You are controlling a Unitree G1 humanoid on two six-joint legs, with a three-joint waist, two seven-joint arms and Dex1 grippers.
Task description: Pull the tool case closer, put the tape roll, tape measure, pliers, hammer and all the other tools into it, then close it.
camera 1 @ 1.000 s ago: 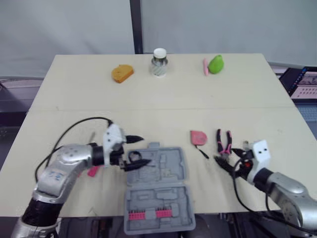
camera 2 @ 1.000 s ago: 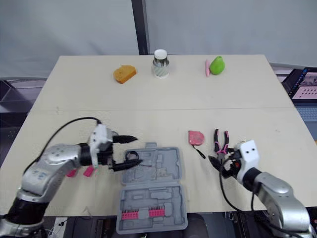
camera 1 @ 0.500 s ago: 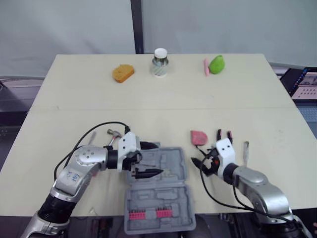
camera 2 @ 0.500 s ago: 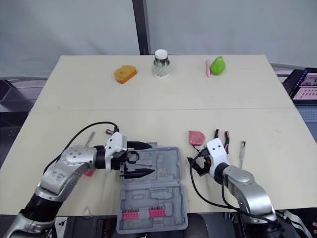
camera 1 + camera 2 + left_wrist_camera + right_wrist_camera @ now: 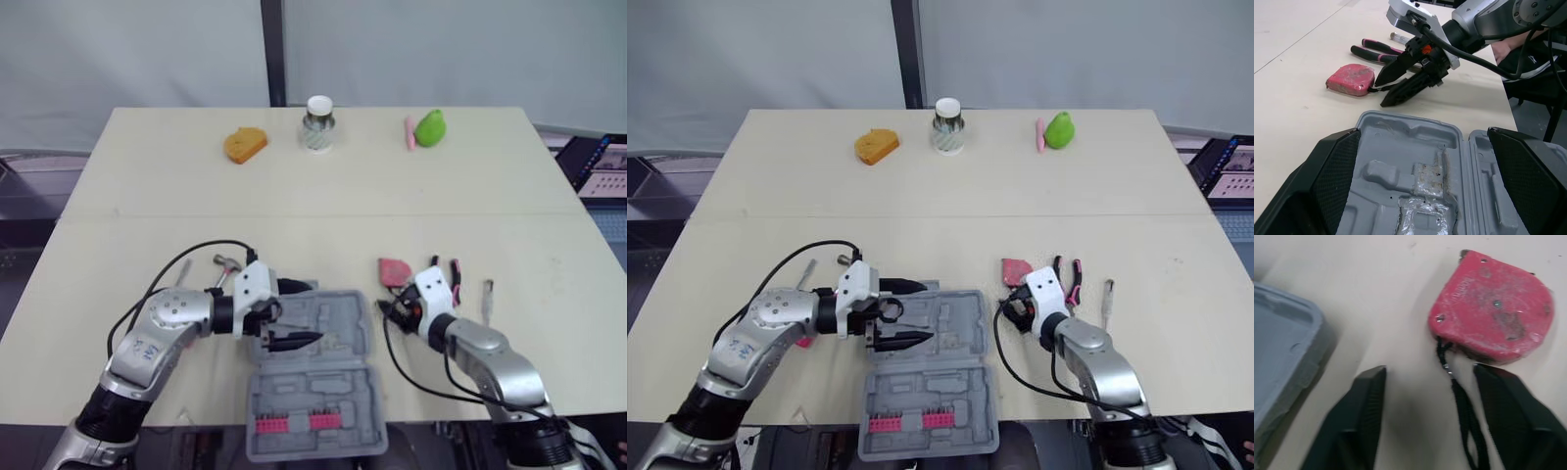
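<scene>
Tool case (image 5: 313, 392) lies open and flat on the worktop (image 5: 323, 196) near its front edge, grey inside, with a row of pink bits (image 5: 292, 423) in the half nearest the robot. The left end effector (image 5: 299, 313) hangs over the farther half of the case with its two black fingers spread wide and nothing between them; in the left wrist view the moulded recesses of that half lie between the fingers.

The right end effector (image 5: 1380, 93) sits low on the worktop just to the right of the case, pointing at the red tape measure (image 5: 1493, 308). Its fingers are apart and grip nothing. The tape measure's black strap (image 5: 1462, 401) trails between them, and the fingertips stop just short of the red body. Whether either fingertip touches the tape measure cannot be told.

The pliers (image 5: 454, 277), with pink and black handles, lie just to the right of the tape measure, and a slim tool (image 5: 487, 294) lies a little farther right. The hammer (image 5: 227, 264) rests on the worktop behind the left forearm, beside the case's left rear corner, and a thin metal rod (image 5: 183, 269) lies farther left.

Along the far edge, well apart from the case, stand an orange object (image 5: 244, 144), a white-topped cup (image 5: 316, 123) and a green object (image 5: 427, 127) with a pink piece (image 5: 408, 132) touching its left side.
</scene>
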